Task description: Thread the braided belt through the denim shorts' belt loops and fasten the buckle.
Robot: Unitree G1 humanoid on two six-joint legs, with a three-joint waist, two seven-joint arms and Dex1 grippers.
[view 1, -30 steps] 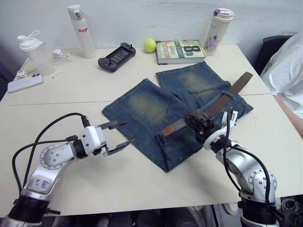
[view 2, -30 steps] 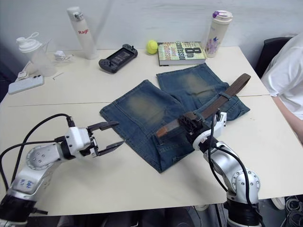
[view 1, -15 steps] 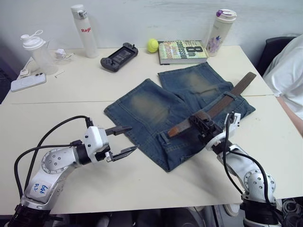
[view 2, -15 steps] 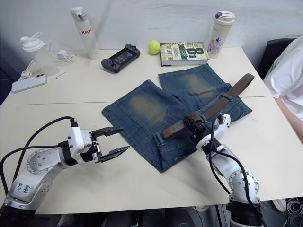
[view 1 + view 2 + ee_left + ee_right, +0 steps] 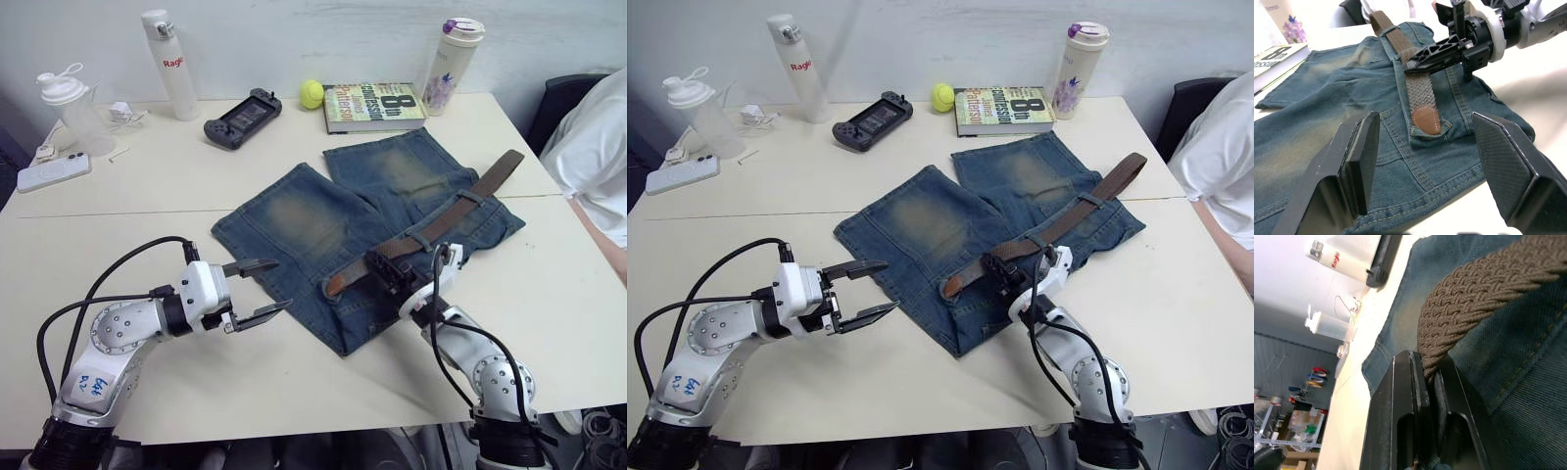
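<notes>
The denim shorts (image 5: 338,220) lie flat mid-table, waistband toward me. The braided belt (image 5: 446,211) runs along the waistband under two belt loops (image 5: 468,197), and its rounded brown tip (image 5: 1425,120) rests on the denim. The buckle is out of view. My right gripper (image 5: 380,272) is shut on the belt a short way behind the tip; in the right wrist view the black fingers (image 5: 1418,416) pinch the braid (image 5: 1474,289). At the shorts' left edge my left gripper (image 5: 280,285) hovers open and holds nothing, and its fingers (image 5: 1359,152) frame the belt tip.
Along the back of the table stand a white bottle (image 5: 162,61), a shaker cup (image 5: 67,106), a phone (image 5: 49,171), a game controller (image 5: 240,117), a tennis ball (image 5: 311,93), a book (image 5: 372,106) and a floral bottle (image 5: 446,64). A person (image 5: 600,147) sits at the right.
My right gripper has moved left along the waistband, still gripping the belt, and the tip sits slightly further left. The left gripper has edged toward the shorts and stays open.
</notes>
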